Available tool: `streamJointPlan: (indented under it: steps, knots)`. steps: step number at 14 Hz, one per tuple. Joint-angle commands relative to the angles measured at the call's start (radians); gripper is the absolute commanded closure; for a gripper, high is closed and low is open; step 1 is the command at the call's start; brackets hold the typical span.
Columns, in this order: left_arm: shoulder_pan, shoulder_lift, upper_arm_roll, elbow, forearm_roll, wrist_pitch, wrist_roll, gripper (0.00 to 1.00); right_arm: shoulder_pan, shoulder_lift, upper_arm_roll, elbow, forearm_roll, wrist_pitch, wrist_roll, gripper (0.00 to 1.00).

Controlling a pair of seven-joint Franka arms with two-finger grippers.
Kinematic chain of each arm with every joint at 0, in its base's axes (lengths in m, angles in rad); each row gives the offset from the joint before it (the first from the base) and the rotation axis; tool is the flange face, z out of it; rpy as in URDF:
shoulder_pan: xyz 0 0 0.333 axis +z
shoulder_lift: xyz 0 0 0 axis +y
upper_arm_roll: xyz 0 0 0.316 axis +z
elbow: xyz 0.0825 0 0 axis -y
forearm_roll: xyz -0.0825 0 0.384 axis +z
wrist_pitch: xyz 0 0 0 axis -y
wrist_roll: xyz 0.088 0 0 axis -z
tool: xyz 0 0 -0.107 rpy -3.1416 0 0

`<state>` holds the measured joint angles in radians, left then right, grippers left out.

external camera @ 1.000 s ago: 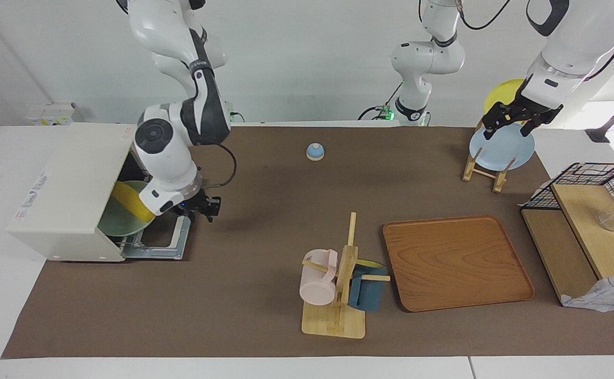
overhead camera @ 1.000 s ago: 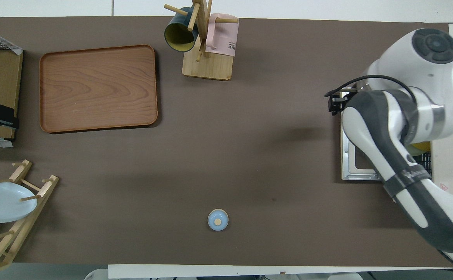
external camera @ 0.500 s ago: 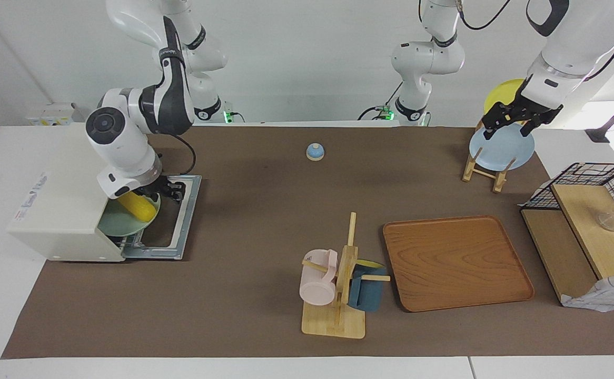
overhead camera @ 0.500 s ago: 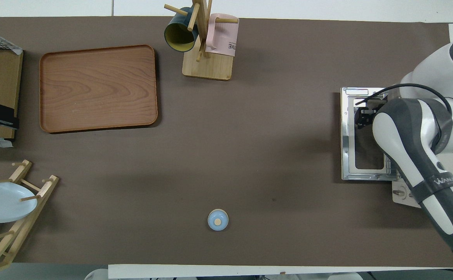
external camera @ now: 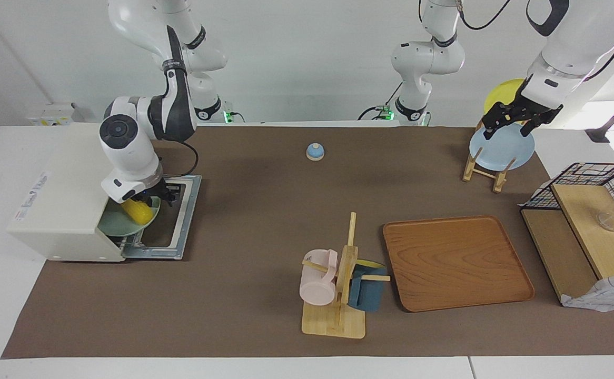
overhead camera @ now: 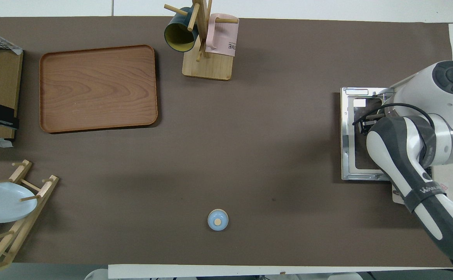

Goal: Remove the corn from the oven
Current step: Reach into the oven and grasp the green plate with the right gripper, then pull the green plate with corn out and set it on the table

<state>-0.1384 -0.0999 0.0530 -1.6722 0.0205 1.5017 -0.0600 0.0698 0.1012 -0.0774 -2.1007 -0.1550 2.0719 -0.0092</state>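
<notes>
The cream-white oven (external camera: 62, 184) stands at the right arm's end of the table, its door (external camera: 172, 221) lying open and flat on the mat. The yellow corn (external camera: 137, 211) lies on a green plate (external camera: 120, 225) at the oven's mouth. My right gripper (external camera: 155, 201) is low at the mouth, right at the corn's upper end; its hand hides the fingers. In the overhead view the right arm (overhead camera: 401, 151) covers the corn, and only the door (overhead camera: 347, 136) shows. My left gripper (external camera: 511, 122) waits open over the blue plate (external camera: 502, 147) in the wooden dish rack.
A mug tree (external camera: 338, 284) with a pink and a dark blue mug stands mid-table beside a wooden tray (external camera: 454, 263). A small blue knob-lidded dish (external camera: 315, 151) lies nearer to the robots. A black wire basket with wooden boards (external camera: 586, 231) is at the left arm's end.
My right gripper swung from beside the open door in over it to the oven's mouth, then settled lower close to the corn. The left arm has not moved.
</notes>
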Motion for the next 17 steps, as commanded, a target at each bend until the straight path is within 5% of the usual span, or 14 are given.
streamJointPlan:
  steps: [1, 4, 9, 13, 17]
  knots:
    - [0.000, -0.012, 0.005, -0.001, -0.010, -0.014, 0.002, 0.00, -0.013, -0.044, 0.010, -0.055, -0.058, 0.024, -0.041, 0.72]
    - [0.000, -0.012, 0.005, -0.001, -0.010, -0.015, 0.002, 0.00, 0.004, -0.046, 0.018, -0.041, -0.155, -0.007, -0.048, 1.00]
    - [0.000, -0.012, 0.005, -0.001, -0.010, -0.014, 0.002, 0.00, 0.282, 0.063, 0.018, 0.316, -0.108, -0.319, 0.119, 1.00]
    - [0.000, -0.012, 0.005, -0.001, -0.010, -0.015, 0.002, 0.00, 0.496, 0.360, 0.024, 0.826, 0.044, -0.593, 0.459, 1.00]
    - [0.000, -0.012, 0.005, -0.001, -0.010, -0.014, 0.002, 0.00, 0.594, 0.564, 0.085, 0.987, 0.104, -0.442, 0.730, 1.00]
